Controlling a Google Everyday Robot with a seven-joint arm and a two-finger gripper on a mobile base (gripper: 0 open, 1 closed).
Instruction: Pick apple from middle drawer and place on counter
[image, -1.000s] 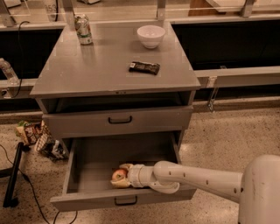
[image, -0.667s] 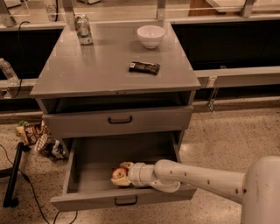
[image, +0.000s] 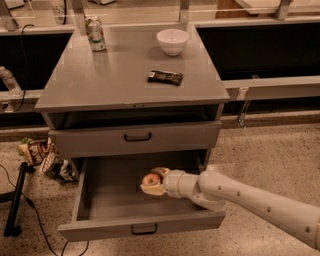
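The middle drawer (image: 102, 200) is pulled open at the bottom of the grey cabinet, its black handle facing me. My gripper (image: 153, 181) reaches into it from the right on a white arm. Its fingers (image: 160, 171) are closed above and below the small red apple (image: 149, 179). The apple is held a little above the drawer floor, near the drawer's middle. The grey counter (image: 120, 75) is the cabinet's top, well above the gripper.
On the counter stand a white bowl (image: 172, 41), a drink can (image: 95, 33) and a dark snack bar (image: 165, 77). A closed drawer front (image: 137, 136) sits just above the open drawer. Snack packets (image: 45, 157) and a black stand (image: 15, 200) lie on the floor at left.
My gripper has moved up and to the right inside the drawer, and the apple has moved with it, off the spot near the drawer's front.
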